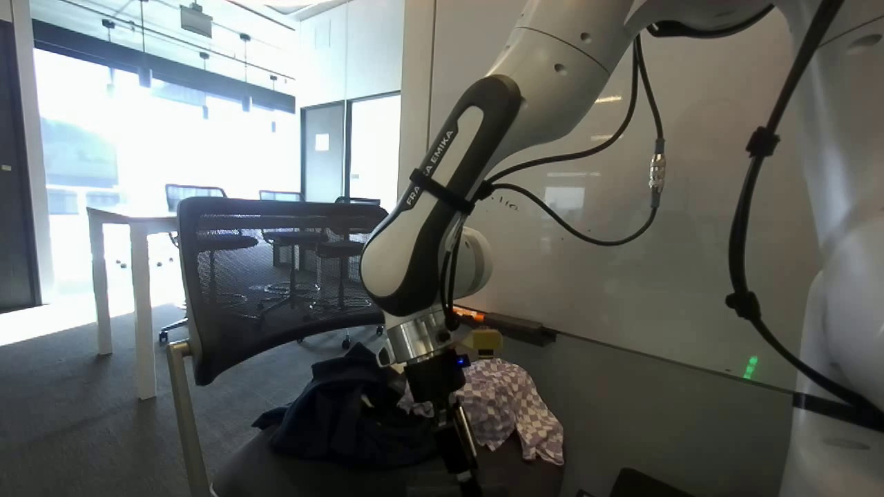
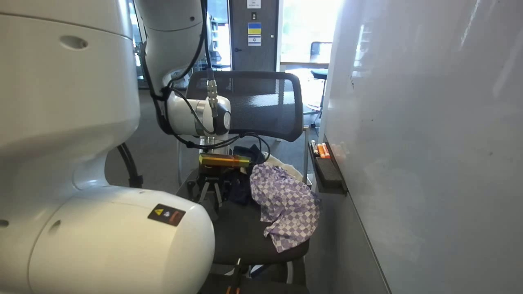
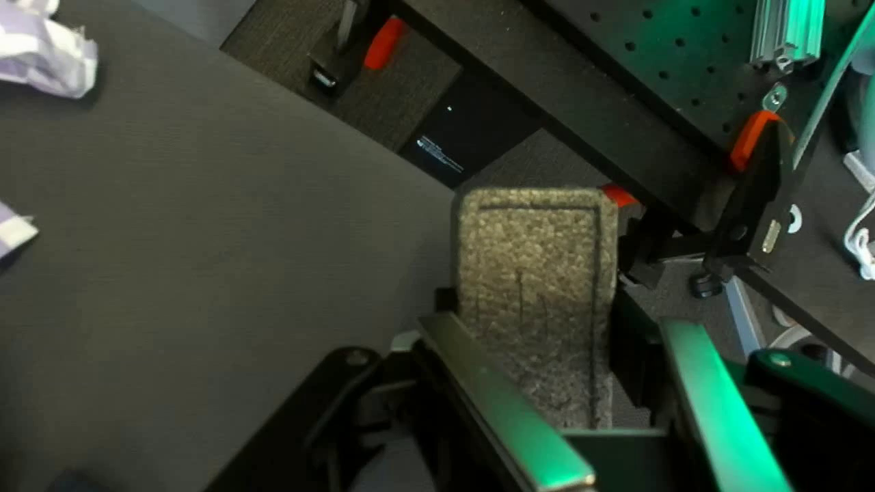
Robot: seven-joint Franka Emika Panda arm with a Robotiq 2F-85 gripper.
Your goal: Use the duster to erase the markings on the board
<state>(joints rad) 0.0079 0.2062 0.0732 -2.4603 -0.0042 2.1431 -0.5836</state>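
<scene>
The duster (image 3: 536, 273) has a worn, grey-brown felt face with dark streaks, which faces the wrist camera. My gripper (image 3: 536, 321) is shut on its two long sides. In both exterior views the gripper (image 1: 459, 445) points down over the chair seat, away from the board; it also shows here (image 2: 211, 198). The duster is hard to make out there against the dark seat. The whiteboard (image 1: 656, 290) stands upright beside the chair and also shows here (image 2: 429, 171). Small dark markings (image 1: 507, 203) are on it, partly behind the arm's cables, and also show here (image 2: 352, 82).
A dark tray (image 2: 333, 190) on the board's lower edge holds markers (image 2: 321, 150) and a dark block (image 2: 328, 171). A checkered cloth (image 2: 286, 204) and a navy cloth (image 1: 338, 421) lie on the chair seat (image 2: 241, 237). A black perforated plate (image 3: 649, 89) is near the seat.
</scene>
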